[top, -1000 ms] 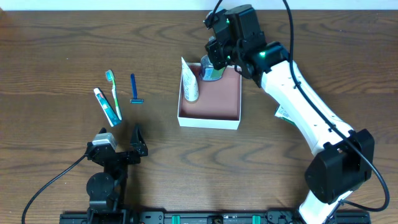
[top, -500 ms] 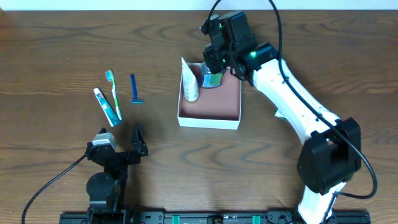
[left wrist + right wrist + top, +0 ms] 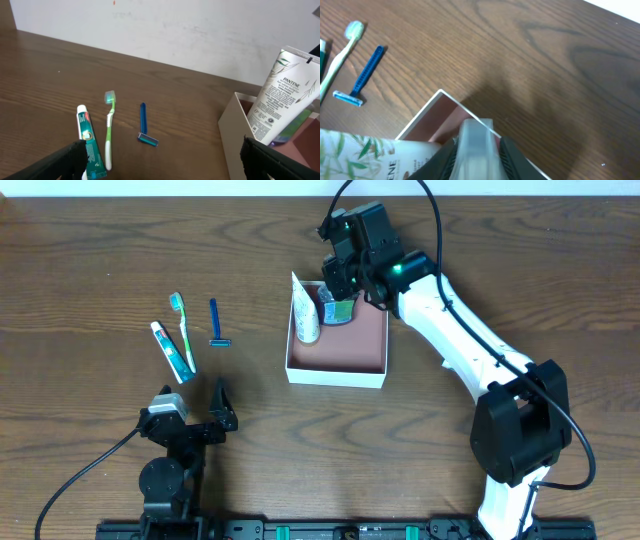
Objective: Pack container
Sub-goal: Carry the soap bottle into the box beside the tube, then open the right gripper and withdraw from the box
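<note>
The container (image 3: 355,345), a shallow white box with a pinkish-brown floor, sits at the table's middle. A white Pantene tube (image 3: 306,315) leans against its left wall, also seen in the left wrist view (image 3: 280,95) and the right wrist view (image 3: 360,155). My right gripper (image 3: 340,288) hovers over the box's far edge. In its own view the right gripper (image 3: 476,155) is opening around a translucent-capped green tube (image 3: 476,142), pads on both sides. My left gripper (image 3: 195,415) rests open near the front edge, the same left gripper (image 3: 160,160) holding nothing.
On the wood left of the box lie a toothpaste tube (image 3: 170,350), a green toothbrush (image 3: 184,330) and a blue razor (image 3: 216,323). A white-green packet (image 3: 455,363) peeks out from under the right arm.
The right gripper has shifted a little left and down, carrying the green tube with it. The left arm has stayed still.
</note>
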### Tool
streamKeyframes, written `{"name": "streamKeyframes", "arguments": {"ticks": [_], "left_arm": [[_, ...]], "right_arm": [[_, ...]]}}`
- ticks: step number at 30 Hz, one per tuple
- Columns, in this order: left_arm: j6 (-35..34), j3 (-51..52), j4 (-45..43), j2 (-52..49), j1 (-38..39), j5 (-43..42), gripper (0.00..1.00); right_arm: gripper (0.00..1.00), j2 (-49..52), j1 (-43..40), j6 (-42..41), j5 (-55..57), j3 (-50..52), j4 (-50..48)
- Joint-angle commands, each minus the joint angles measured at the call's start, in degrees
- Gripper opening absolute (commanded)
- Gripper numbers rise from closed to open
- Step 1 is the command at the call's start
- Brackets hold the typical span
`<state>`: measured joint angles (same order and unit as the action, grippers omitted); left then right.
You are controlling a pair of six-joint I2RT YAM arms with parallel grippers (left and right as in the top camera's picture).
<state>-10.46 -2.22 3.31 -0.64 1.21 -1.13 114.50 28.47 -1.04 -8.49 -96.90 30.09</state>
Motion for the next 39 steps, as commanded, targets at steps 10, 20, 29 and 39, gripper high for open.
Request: {"name": "streamKeyframes", "arguments": {"ticks": [10, 20, 29, 39], "left_arm": [[0.79, 1.97, 0.79, 0.02, -0.28, 0.24, 0.98], [0.79, 1.97, 0.79, 0.02, -0.28, 0.24, 0.98], [0.79, 1.97, 0.79, 0.02, -0.28, 0.24, 0.98], [0.79, 1.97, 0.79, 0.02, -0.28, 0.24, 0.98]], "right_arm": [[0.36, 0.39, 2.23, 0.9, 0.09, -0.74, -0.11], [0.47, 0.59, 2.25, 0.9, 3.39, -0.74, 2.97], [0.57, 0.57, 1.86, 1.29, 5.38, -1.88, -2.6], [0.64, 0.57, 0.42, -2.08, 2.25, -12.72, 2.73]]}}
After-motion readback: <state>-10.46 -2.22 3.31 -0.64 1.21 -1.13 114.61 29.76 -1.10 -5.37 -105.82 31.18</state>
